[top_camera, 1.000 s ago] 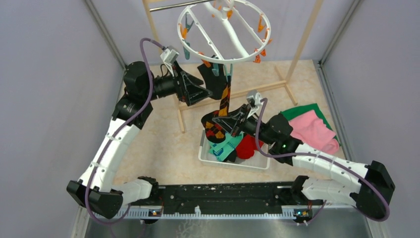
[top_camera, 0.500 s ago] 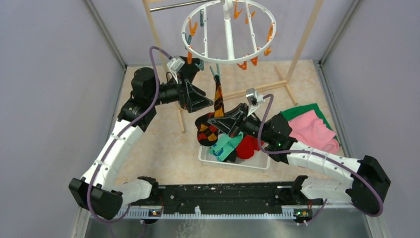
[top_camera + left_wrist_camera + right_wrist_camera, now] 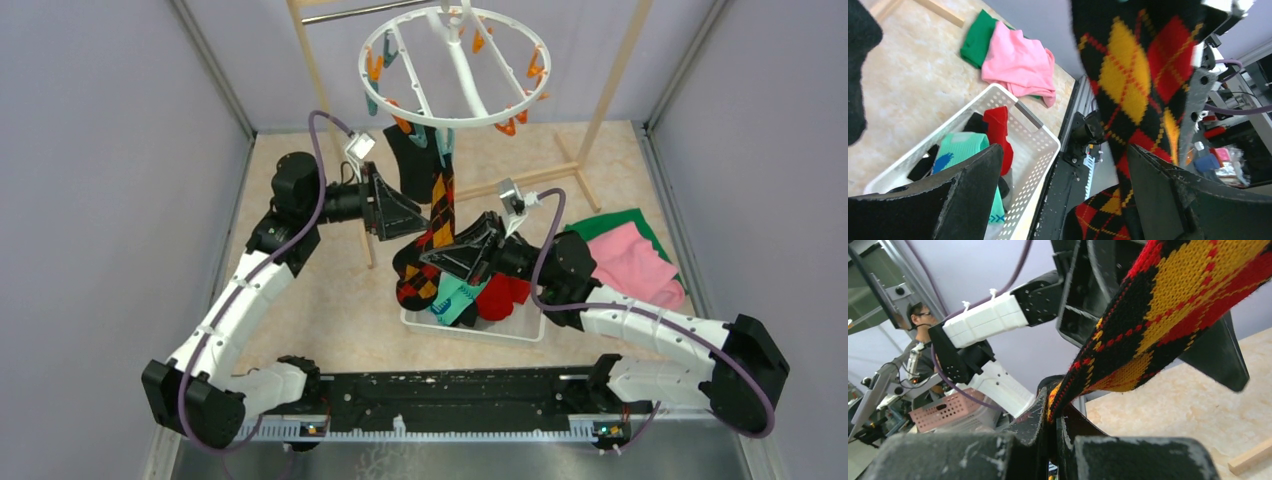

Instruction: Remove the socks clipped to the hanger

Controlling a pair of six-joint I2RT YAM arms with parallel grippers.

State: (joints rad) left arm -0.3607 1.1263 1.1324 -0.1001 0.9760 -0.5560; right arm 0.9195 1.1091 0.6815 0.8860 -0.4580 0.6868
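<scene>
Black argyle sock (image 3: 440, 205) hangs clipped to the hanger (image 3: 455, 68) above the basket (image 3: 470, 332) | right gripper (image 3: 445, 258) jaws pinch it low, likely to tug it free | left gripper (image 3: 410, 215) jaws wide near it, holding nothing.

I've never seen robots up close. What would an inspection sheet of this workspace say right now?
Surface: beige table.
Job's things: white hanger hung on wooden rack; argyle sock and black sock clipped; other socks in white basket.
Clutter: pink and green cloths at right.
Grippers: left fingers open beside argyle sock; right fingers shut on it.
Cables: purple cable looping along each arm.
Surroundings: grey walls.
</scene>
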